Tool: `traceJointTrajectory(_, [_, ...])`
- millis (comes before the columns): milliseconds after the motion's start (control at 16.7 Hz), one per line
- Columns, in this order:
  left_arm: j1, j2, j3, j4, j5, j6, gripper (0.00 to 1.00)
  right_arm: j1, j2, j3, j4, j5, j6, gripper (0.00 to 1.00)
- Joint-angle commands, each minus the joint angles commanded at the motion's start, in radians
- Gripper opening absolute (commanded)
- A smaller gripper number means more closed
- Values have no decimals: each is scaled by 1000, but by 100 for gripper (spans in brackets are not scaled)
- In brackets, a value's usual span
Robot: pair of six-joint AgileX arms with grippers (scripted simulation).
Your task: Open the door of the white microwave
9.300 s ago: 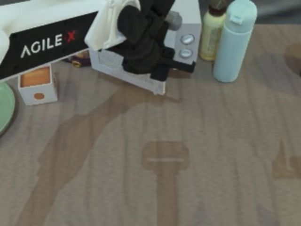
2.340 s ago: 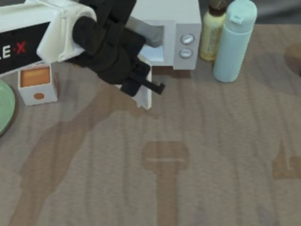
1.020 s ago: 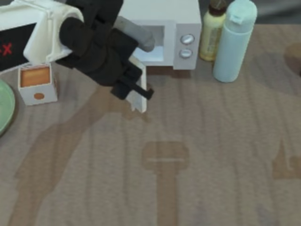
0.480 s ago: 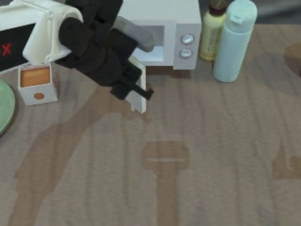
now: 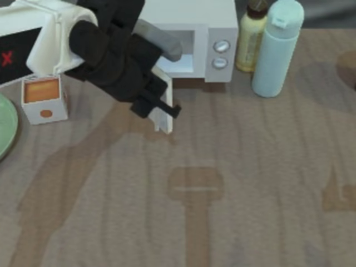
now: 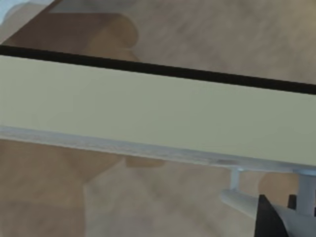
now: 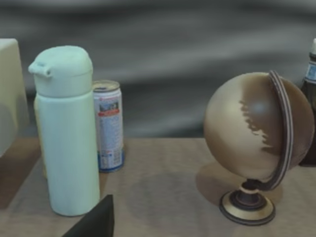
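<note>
The white microwave (image 5: 194, 12) stands at the table's back centre with its cavity showing beside two silver knobs. Its door (image 5: 165, 114) stands swung far out toward the front, seen edge-on from above. My left gripper (image 5: 167, 107) sits at the door's free edge, shut on the door's grey handle (image 6: 243, 201). In the left wrist view the door (image 6: 148, 113) fills the middle as a broad cream panel, with one black fingertip (image 6: 269, 223) at the handle. My right gripper (image 7: 98, 222) is out of the top view; only a dark finger shows in its own wrist view.
A white-and-orange cube (image 5: 43, 99) and a green plate (image 5: 4, 128) lie at the left. A yellow bottle (image 5: 250, 39) and a mint bottle (image 5: 277, 47) stand right of the microwave. Farther right are a can (image 7: 107, 126) and a globe (image 7: 254, 143).
Over the earlier frames my left gripper drew the door from nearly shut to wide open, moving left and forward. In the last half second almost nothing moved.
</note>
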Motion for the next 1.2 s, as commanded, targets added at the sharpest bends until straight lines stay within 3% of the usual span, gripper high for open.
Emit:
traceJointTrajectory(420, [-4,0,-4,-1,9,-2,0,0,0,0,0,0,0,100])
traceJointTrajectory(840, [45,-33,-37,-15,65,118,0,0,0,0,0,0,0,100])
traceJointTrajectory(1200, [45,-33,-37,-15,65,118,0,0,0,0,0,0,0,100])
